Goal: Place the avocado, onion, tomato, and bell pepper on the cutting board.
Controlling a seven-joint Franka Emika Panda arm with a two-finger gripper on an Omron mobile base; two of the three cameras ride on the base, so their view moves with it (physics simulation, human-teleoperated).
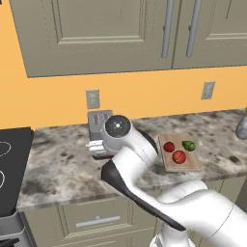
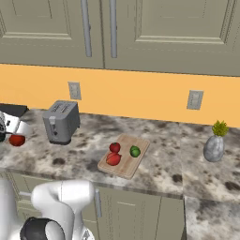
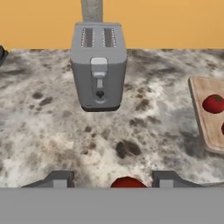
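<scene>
Open claw [image 3: 113, 179] straddles a red item [image 3: 127, 183], mostly cut off below.

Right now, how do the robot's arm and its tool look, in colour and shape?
The arm is made of smooth, rounded, glossy white segments, with dark, almost black bands at the joints. One joint ends in a round dark grey cap. The base views show no cables on it. The tool has two small dark grey fingertips, blocky and flat-topped, as the hand view shows them.
</scene>
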